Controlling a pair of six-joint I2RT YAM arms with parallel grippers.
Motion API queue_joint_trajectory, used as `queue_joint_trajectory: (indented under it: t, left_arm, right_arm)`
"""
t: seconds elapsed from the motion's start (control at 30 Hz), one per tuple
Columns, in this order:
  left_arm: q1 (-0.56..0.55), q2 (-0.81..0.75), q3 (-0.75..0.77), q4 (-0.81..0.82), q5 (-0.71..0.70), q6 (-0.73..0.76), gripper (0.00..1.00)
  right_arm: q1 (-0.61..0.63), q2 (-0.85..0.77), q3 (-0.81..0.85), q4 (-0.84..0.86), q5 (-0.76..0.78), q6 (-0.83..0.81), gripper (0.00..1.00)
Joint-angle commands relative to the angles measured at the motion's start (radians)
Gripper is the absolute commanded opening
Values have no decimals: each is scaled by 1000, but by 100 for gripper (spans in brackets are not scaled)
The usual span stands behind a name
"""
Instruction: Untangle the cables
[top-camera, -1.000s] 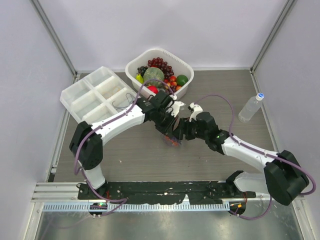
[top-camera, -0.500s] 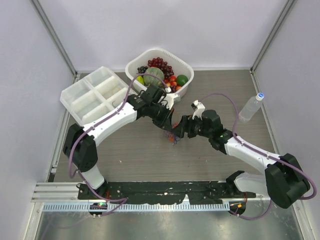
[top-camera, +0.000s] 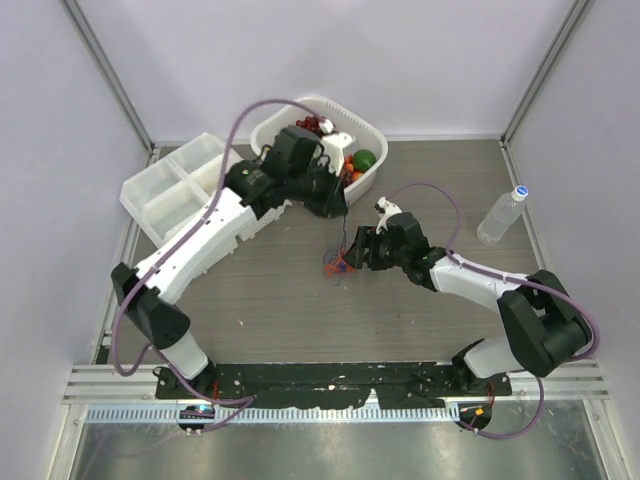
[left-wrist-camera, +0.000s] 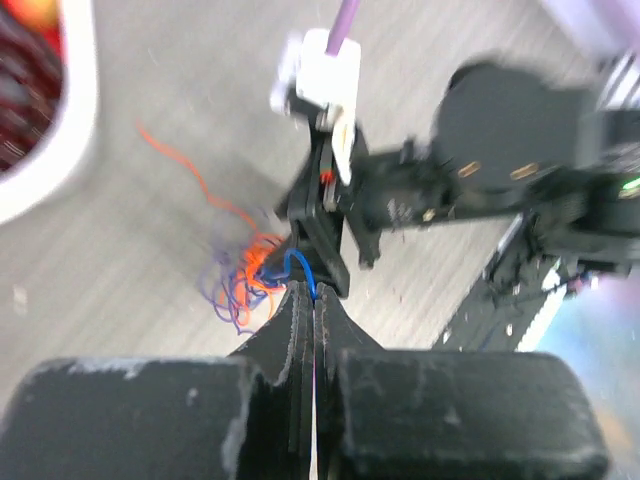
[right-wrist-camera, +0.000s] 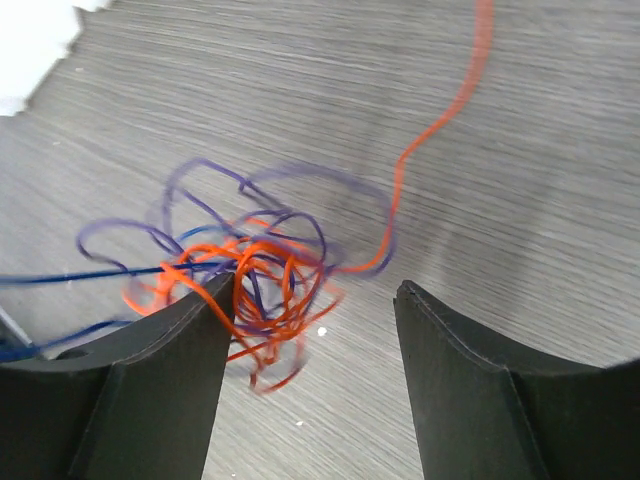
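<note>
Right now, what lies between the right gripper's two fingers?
Right wrist view: the open right gripper has tangled cables in its gap, nearer one finger; bare table otherwise.

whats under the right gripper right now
A tangle of orange and purple cables sits below the open right gripper, partly between its fingers, with wooden table around it. One finger covers the tangle's lower left part and part of a blue strand.

Robotics laboratory test cell.
White panels (top-camera: 330, 60) and aluminium posts (top-camera: 110, 75) enclose a table (top-camera: 280, 310); mounting rail (top-camera: 330, 380) at lower frame.
</note>
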Motion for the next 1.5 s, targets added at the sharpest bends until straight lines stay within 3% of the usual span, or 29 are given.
queue_joint_trajectory:
  t: [0.0, 0.17, 0.47, 0.6, 0.7, 0.9, 1.03, 1.13, 1.3, 1.47]
  left_arm:
    - [-2, -143, 205, 16, -144, -21, 0]
    - [-4, -220, 351, 116, -210, -32, 0]
    - [-6, -200, 610, 173, -105, -78, 0]
    - [-4, -196, 653, 179, -149, -73, 0]
    - [-2, -202, 629, 141, -308, -47, 0]
    - [-2, -208, 526, 58, -788, -4, 0]
    - [17, -217, 416, 84, -948, 68, 0]
    - [101, -194, 385, 32, -1010, 8, 0]
    - [319, -214, 269, -10, -965, -157, 0]
    - [445, -233, 117, 22, -974, -165, 0]
  right_arm:
    - [1, 19, 39, -70, 132, -5, 70]
    - [-11, 79, 71, -129, 181, 11, 70]
    - [-25, 71, 75, -187, 235, 11, 70]
    - [-43, 67, 75, -202, 269, 4, 70]
    - [-45, 51, 78, -205, 267, -17, 70]
    - [-43, -19, 86, -221, 181, -52, 70]
    - [-46, -27, 89, -245, 184, -55, 70]
    - [-45, -24, 109, -270, 178, -55, 70]
    - [-45, -50, 115, -291, 183, -69, 70]
    - [-45, -51, 121, -304, 187, -89, 70]
